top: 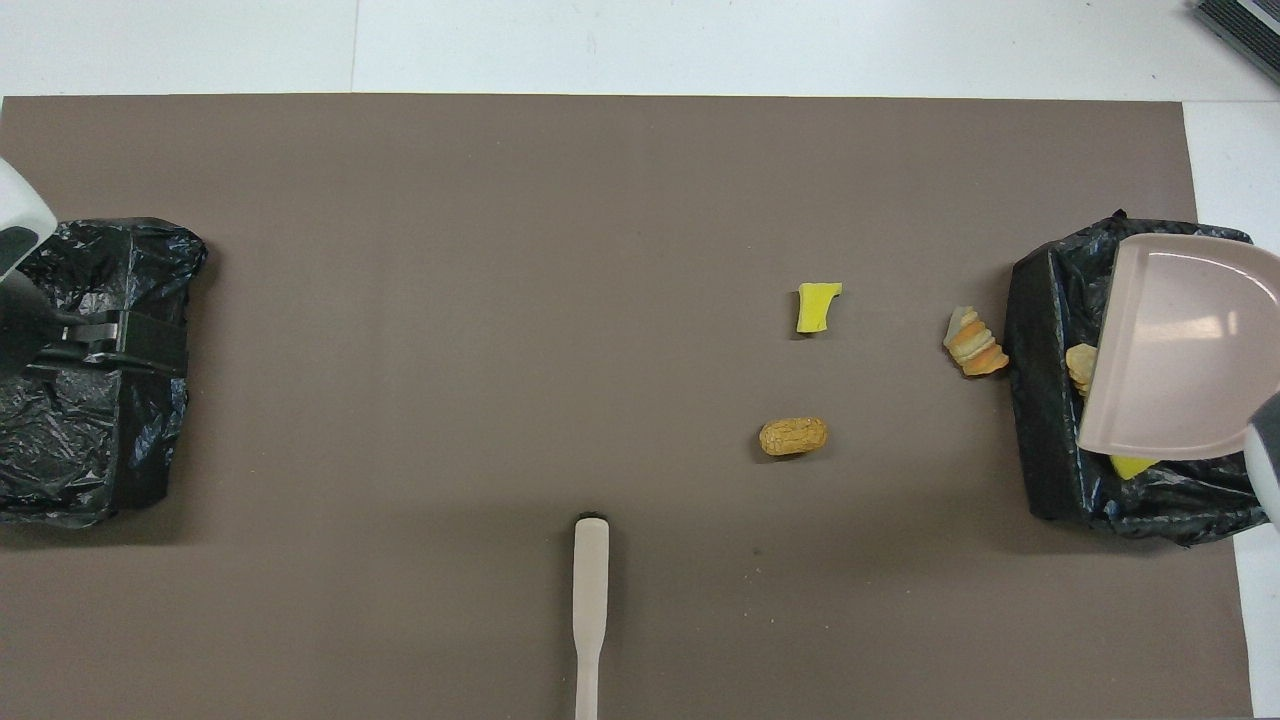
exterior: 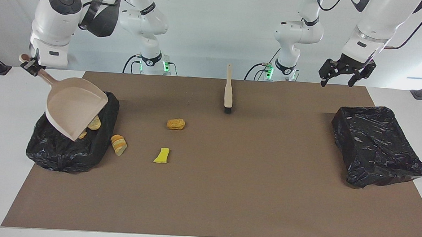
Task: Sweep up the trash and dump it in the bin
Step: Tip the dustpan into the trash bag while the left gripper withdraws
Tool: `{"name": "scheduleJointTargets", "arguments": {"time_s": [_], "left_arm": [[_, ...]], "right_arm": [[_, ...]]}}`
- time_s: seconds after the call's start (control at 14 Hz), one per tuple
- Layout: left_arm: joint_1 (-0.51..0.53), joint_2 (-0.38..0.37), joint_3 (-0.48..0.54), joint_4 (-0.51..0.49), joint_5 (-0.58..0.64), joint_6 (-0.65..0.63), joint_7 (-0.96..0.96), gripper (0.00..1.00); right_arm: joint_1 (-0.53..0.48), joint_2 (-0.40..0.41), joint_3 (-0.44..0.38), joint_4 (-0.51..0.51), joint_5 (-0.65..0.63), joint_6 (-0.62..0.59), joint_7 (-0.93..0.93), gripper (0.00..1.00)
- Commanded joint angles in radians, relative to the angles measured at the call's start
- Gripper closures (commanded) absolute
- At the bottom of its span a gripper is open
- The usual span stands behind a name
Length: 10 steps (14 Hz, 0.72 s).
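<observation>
Your right gripper (exterior: 29,64) grips the dustpan (exterior: 74,112) by its handle, over the lined bin (exterior: 101,141) at the right arm's end; scraps (exterior: 94,124) show inside. 3 scraps (exterior: 118,144) lie on the mat (exterior: 229,191). Your left gripper (exterior: 344,72) hangs wide over the mat, near the other bin (exterior: 377,145).

Crinkled glossy plastic bin liner (exterior: 68,154), smooth matt dustpan (exterior: 75,107) (plastic-looking), matt brown mat (exterior: 229,191)

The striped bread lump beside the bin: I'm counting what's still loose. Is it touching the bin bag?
Cannot tell. In both views the striped bread lump lies right against the bin bag edge; neither shows contact or a gap plainly.
</observation>
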Motion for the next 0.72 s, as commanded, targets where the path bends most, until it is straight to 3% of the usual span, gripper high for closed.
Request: {"name": "scheduleJointTargets", "arguments": {"time_s": [0.0,0.29,0.64], "left_arm": [[0.011,-0.025,-0.005,-0.024,0.007,0.001,0.007,0.00],[0.013,-0.025,-0.005,-0.023,0.007,0.000,0.005,0.00],[0.013,-0.025,-0.003,-0.023,0.007,-0.011,0.004,0.00]], "right_arm": [[-0.001,-0.008,0.003,0.002,0.137,-0.038,0.160,1.00],[0.006,-0.013,0.030,-0.002,0.275,-0.096,0.498,1.00],[0.119,0.019,0.033,-0.024,0.462,-0.093,0.916,1.00]]}}
